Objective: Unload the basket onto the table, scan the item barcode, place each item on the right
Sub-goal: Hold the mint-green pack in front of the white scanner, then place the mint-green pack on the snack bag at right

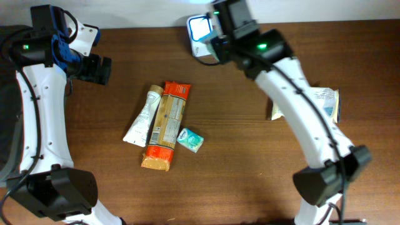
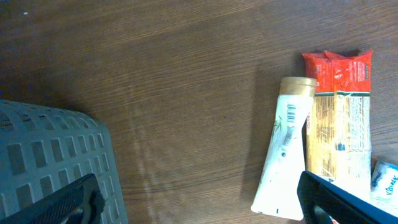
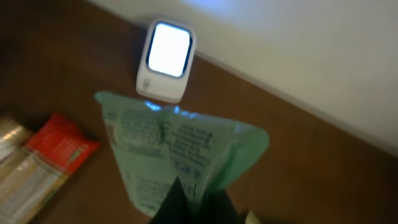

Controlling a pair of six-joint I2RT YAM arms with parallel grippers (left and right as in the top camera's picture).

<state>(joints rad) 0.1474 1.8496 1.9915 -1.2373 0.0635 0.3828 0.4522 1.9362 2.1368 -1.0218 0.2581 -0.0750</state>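
At the left side, the left gripper [image 1: 94,67] hangs above the wooden table [image 1: 250,162] with its jaws spread wide and nothing between them. In its wrist view, a grey slotted basket [image 2: 50,155] lies below one side of this gripper, and bare table wood fills the space between the jaws. Near the other side of the gripper the group of products begins. First comes a white tube [image 2: 283,155] with a beige cap and a small barcode. Touching it is a long package [image 2: 339,124] with a red end (its middle part is pale brown with fine print). A teal tissue pack [image 2: 387,177] shows just beyond that package, at the edge of the view.

Further to the right, the right gripper [image 3: 193,200] is clenched on a green packet [image 3: 180,149]. It pinches the packet at the lower edge, so that the packet stands up in front of the gripper. The scanner [image 3: 165,57], a small white device with a bright lit window, is just beyond the top of the packet. The upper edge of the packet overlaps the base of the scanner in the wrist view, but I cannot tell if they touch. The print on the packet is blurred, and no barcode can be made out. Well behind this gripper, beside its arm, a white packet [image 1: 326,103] lies on the table.
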